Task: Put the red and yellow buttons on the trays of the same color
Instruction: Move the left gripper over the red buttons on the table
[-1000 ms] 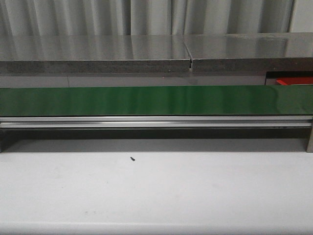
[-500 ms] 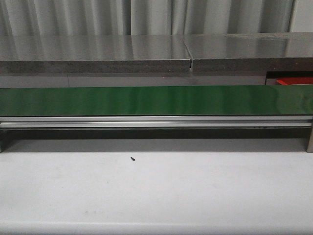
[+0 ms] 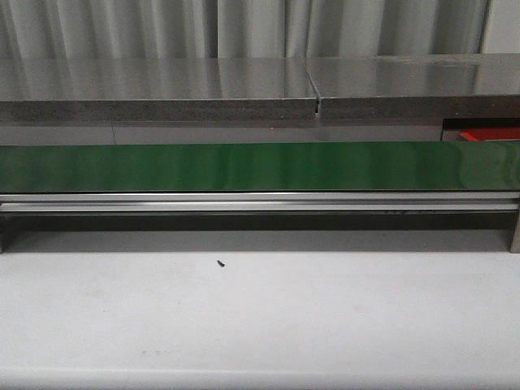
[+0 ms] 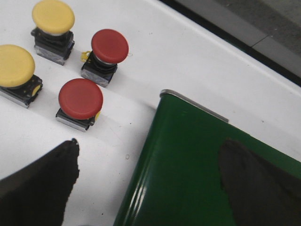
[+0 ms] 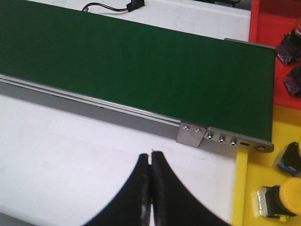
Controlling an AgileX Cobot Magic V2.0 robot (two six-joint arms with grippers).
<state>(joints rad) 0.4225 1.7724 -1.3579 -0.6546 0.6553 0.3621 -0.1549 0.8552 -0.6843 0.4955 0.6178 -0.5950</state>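
Red buttons [image 4: 80, 99]: 2 loose | yellow buttons [image 4: 53, 16]: 2 loose | trayed: unclear

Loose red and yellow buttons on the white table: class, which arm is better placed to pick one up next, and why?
Probably the left. Its open gripper hovers near the closest red button, beside the green conveyor belt. The right gripper is shut, near the trays, with no loose button in view.

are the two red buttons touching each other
Apart. The left wrist view shows bare white table between the upper red button and the lower red button.
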